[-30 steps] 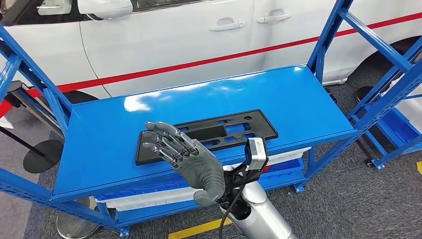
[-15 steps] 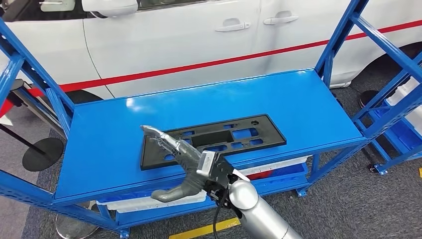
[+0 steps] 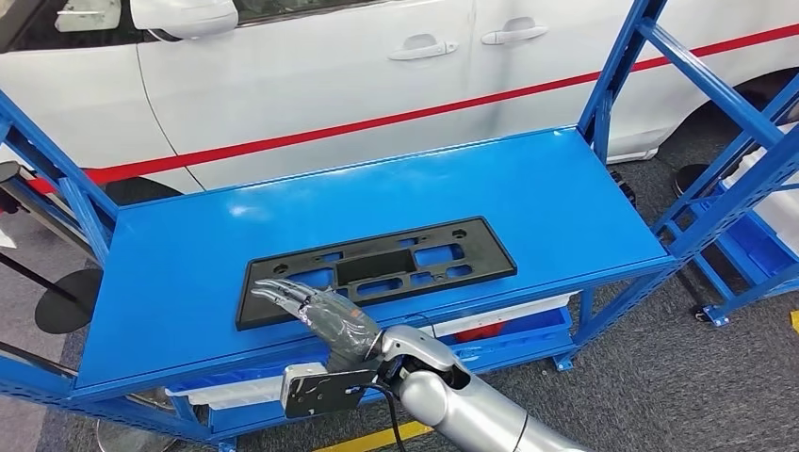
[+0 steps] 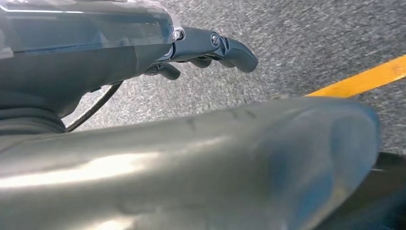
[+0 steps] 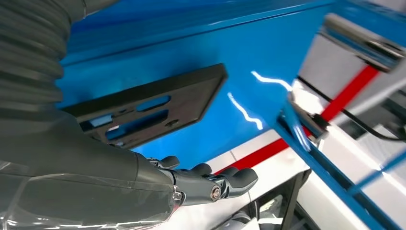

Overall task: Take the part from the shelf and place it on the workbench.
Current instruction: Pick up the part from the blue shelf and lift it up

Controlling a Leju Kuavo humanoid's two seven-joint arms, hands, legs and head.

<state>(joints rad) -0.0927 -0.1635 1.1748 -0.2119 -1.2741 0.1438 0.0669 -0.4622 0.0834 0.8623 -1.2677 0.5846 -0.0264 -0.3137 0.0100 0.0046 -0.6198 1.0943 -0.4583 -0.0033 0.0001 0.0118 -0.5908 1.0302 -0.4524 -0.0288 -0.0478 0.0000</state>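
Observation:
The part, a flat black plastic panel [image 3: 367,270] with several cut-outs, lies on the blue shelf top [image 3: 565,198], close to its front edge. My right hand [image 3: 316,311] reaches in from below. Its fingers are stretched out low over the panel's near left corner and hold nothing; whether they touch it I cannot tell. In the right wrist view the right hand [image 5: 210,184] shows loosely curved, empty fingers, with the panel [image 5: 196,93] beyond them. My left hand [image 4: 210,48] hangs over grey floor with its fingers loosely extended and nothing in them.
A white car [image 3: 377,56] with a red stripe stands right behind the shelf. Blue rack uprights [image 3: 617,66] rise at the shelf's right end, and another blue rack [image 3: 754,245] stands further right. White bins [image 3: 509,315] sit on the lower shelf. A yellow floor line [image 3: 377,438] runs in front.
The camera has shifted a little. My right hand has turned over from a raised, palm-facing pose and dropped lower, fingers now pointing at the panel's near left corner. The panel has not moved.

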